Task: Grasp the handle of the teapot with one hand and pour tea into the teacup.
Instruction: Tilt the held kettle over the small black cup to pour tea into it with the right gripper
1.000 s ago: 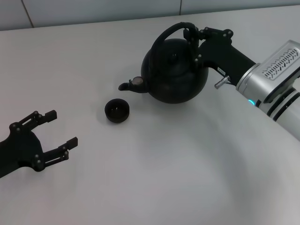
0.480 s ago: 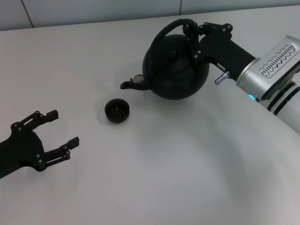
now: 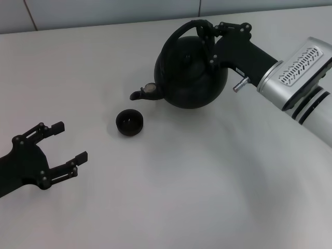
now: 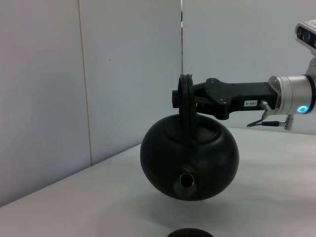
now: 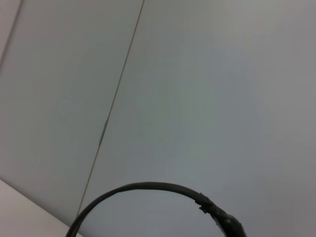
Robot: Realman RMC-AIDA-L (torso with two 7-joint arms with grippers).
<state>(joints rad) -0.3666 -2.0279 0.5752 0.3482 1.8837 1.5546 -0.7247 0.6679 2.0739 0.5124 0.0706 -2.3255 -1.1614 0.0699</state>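
Observation:
The round matte black teapot (image 3: 189, 72) hangs in the air above the white table, its stubby spout (image 3: 142, 94) pointing toward my left side. My right gripper (image 3: 210, 39) is shut on the arched black handle (image 3: 189, 28) at its thicker side. In the left wrist view the teapot (image 4: 190, 160) is clearly off the table, spout facing the camera. The handle (image 5: 148, 190) arcs across the right wrist view. The tiny dark teacup (image 3: 129, 122) stands on the table just below and in front of the spout. My left gripper (image 3: 65, 142) rests open at the near left.
The white table (image 3: 181, 197) stretches flat around the cup. A pale tiled wall (image 3: 104, 10) runs along the table's far edge. The right arm's silver forearm (image 3: 301, 78) reaches in from the right side.
The right gripper has lifted the teapot higher and carried it slightly left, toward the teacup. The left arm has not moved.

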